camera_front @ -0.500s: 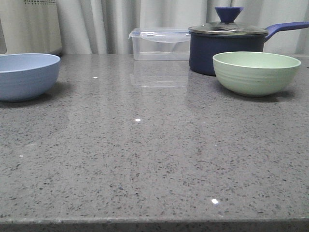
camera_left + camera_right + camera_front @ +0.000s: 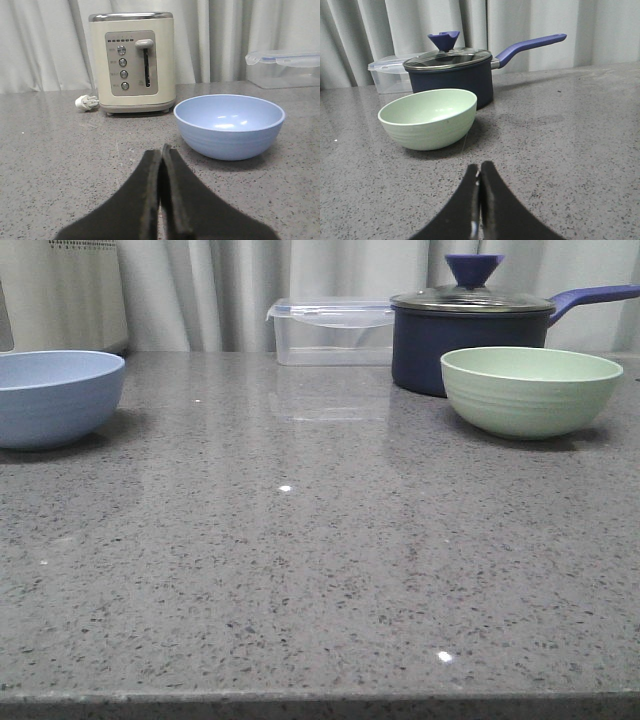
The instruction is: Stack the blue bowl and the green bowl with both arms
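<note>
front view: the blue bowl (image 2: 55,397) is sitting upright at the far left of the grey speckled table (image 2: 320,580), partly cut by the frame edge. the green bowl (image 2: 531,391) is standing upright at the right, well apart from it, just in front of a dark navy saucepan (image 2: 468,340) wearing a glass lid. a clear lidded container (image 2: 332,330) is resting at the back, just left of the saucepan. my arms are not showing here.

left wrist view: my left gripper (image 2: 161,155) is hovering low over the table, fingers pressed together and holding nothing. the blue bowl (image 2: 229,125) is lying ahead of it, empty, beside a cream toaster (image 2: 132,61) whose plug (image 2: 86,102) is lying on the table.

right wrist view: my right gripper (image 2: 478,172) is likewise pinched closed on nothing. the green bowl (image 2: 428,118) is sitting ahead, empty, the saucepan (image 2: 455,71) just behind it.
</note>
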You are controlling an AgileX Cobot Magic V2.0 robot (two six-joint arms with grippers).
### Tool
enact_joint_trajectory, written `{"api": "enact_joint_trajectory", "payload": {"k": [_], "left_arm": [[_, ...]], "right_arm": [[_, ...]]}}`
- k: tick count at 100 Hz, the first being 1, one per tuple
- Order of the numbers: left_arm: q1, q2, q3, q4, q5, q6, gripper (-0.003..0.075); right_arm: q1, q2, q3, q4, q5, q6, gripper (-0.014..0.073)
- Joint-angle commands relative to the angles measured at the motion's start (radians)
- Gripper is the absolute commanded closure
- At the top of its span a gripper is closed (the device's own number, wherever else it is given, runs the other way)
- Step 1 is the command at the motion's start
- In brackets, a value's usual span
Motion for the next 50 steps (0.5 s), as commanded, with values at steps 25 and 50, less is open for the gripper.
{"api": "enact_joint_trajectory", "payload": {"k": [25,50], "left_arm": [[-0.002,-0.036,0.04,-0.001,-0.07,-0.006,0.0741],[-0.002,-0.036,0.037,-0.007,-0.074,-0.006,0.0741]], "right_arm": [[-0.004,-0.019,0.0,-0.005,-0.092,-0.009,0.066],[-0.004,-0.019,-0.008,-0.005,-0.082,-0.009,0.066]]}}
